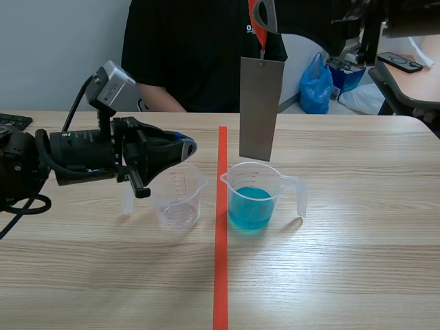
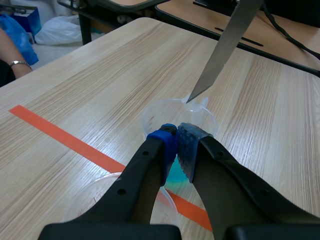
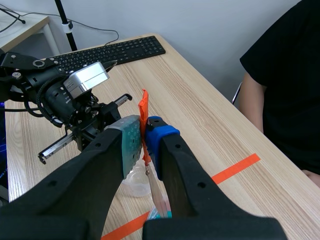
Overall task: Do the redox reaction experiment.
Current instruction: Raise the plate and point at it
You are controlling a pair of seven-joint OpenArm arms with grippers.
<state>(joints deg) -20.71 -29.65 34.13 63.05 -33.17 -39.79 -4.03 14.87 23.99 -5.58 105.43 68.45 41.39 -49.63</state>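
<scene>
A grey metal plate hangs upright from an orange strip, its lower edge just above a clear beaker of blue liquid. My right gripper, raised high over the beaker, is shut on that strip. An empty clear measuring cup stands left of the tape line. My left gripper hovers over this cup, shut on nothing. In the left wrist view its pads meet, with the beaker and the plate just ahead.
A person in black sits across the table, one forearm near the far edge. A black keyboard lies at the table's left end. A blue bag and another desk stand beyond the table.
</scene>
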